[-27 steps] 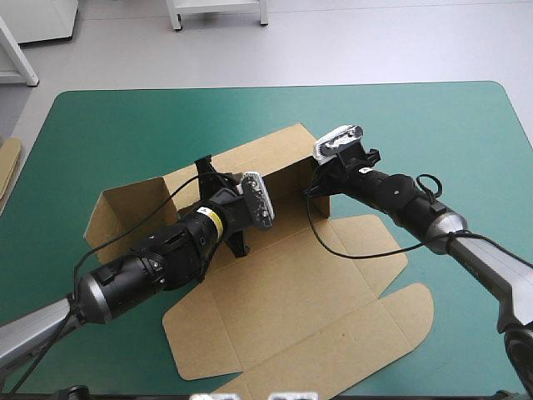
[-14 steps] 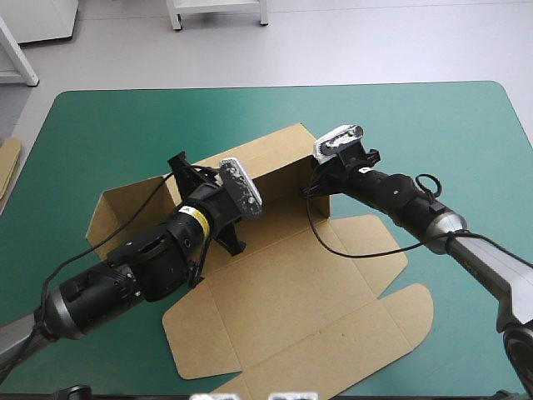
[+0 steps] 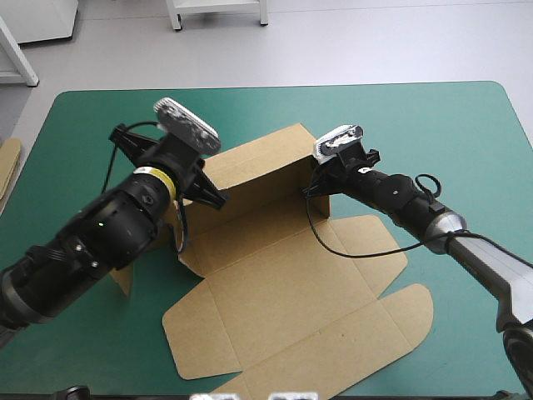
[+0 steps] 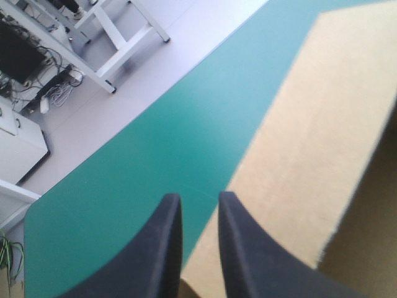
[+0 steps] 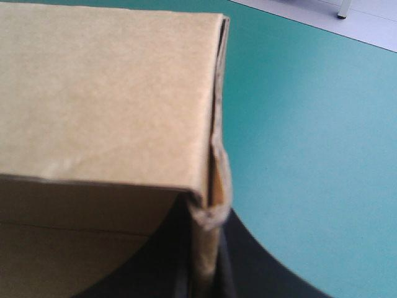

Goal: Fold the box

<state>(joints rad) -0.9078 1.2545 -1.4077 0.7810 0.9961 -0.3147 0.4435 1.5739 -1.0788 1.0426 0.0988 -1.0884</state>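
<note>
Sitting near the middle of the teal-green cover (image 3: 100, 125), the box (image 3: 283, 283) is a cut sheet of brown board, partly built. Its long back wall stands up toward the table's far edge, while the wide front panels and their flaps lie flat toward the near edge. At the right end of the back wall a short side wall is turned in, making a corner.

The right gripper (image 3: 316, 188) is clamped on that corner. In the right wrist view its black fingers (image 5: 248, 261) are all but closed, with the folded edge of board pinched between them. The top of that edge is a little crushed where they meet it.

The left gripper (image 4: 198, 200) hangs over the left end of the box and holds nothing. Its two fingers stand a narrow gap apart without meeting, and the cover and the edge of a board panel show beyond them. As far as the view shows, they touch no board.

At the table's left edge a strip of more board (image 3: 7, 167) shows, well apart from the box.
</note>
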